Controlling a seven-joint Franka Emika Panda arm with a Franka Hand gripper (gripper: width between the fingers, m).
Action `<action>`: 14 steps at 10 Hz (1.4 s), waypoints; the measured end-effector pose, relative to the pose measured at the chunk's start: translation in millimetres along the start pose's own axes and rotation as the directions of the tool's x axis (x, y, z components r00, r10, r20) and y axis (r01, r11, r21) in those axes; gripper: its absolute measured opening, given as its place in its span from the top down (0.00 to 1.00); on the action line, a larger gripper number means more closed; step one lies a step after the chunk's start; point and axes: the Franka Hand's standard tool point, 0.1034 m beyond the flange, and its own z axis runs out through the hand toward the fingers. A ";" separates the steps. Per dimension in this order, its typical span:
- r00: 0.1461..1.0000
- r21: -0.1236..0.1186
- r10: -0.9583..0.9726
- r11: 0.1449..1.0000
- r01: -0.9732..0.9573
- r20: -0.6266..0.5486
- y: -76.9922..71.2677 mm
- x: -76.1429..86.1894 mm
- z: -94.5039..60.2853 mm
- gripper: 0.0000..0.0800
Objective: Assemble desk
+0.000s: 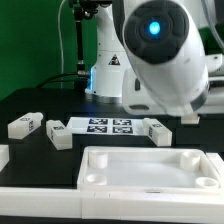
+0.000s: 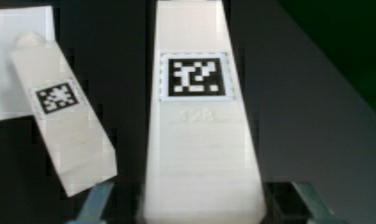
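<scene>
Green backdrop (image 1: 30, 40) behind, and a black tabletop (image 1: 40, 105) under everything. The big glossy robot body (image 1: 160, 50) fills the upper right of the exterior view and hides the claw there, so the wrist view is the one to go by.

In the wrist view the claw (image 2: 197, 200) straddles one white square-section leg, call it the centre leg (image 2: 197, 130). It is held up off the table and runs straight away from the claw with its black-and-white tag facing up. The fingers (image 2: 101, 200) sit close on either side of its near end. The pads are actually pinching it, not just standing next to it.

A second leg (image 2: 60, 115) lies just outside one finger. It isn't between the fingers, and it's angled so that its far end swings away from the centre leg. Its tag faces up too. The two legs are near each other but apart.

The exterior view has the desk slab (image 1: 150, 172) lying flat at the front, with its raised rim and corner sockets up. The marker board (image 1: 108, 126) lies behind it. A right-hand leg (image 1: 158, 130) lies just beside the board on the exterior view's right. A middle leg (image 1: 58, 135) and an outer leg (image 1: 24, 125) lie on the exterior view's left.
</scene>
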 end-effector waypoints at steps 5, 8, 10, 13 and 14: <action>0.999 -0.075 -0.039 0.996 0.038 -0.016 0.2 -5.5 -5.8 0.64; 0.990 -0.207 -0.140 0.969 0.133 -0.016 -5.4 -19.2 -45.6 0.64; 0.984 -0.203 -0.159 0.969 0.141 -0.079 -10.1 -11.8 -54.0 0.64; 0.956 -0.200 -0.188 0.969 0.143 -0.226 -17.3 -2.9 -65.1 0.64; 0.920 -0.211 -0.247 0.959 0.188 -0.304 -23.2 1.7 -79.1 0.64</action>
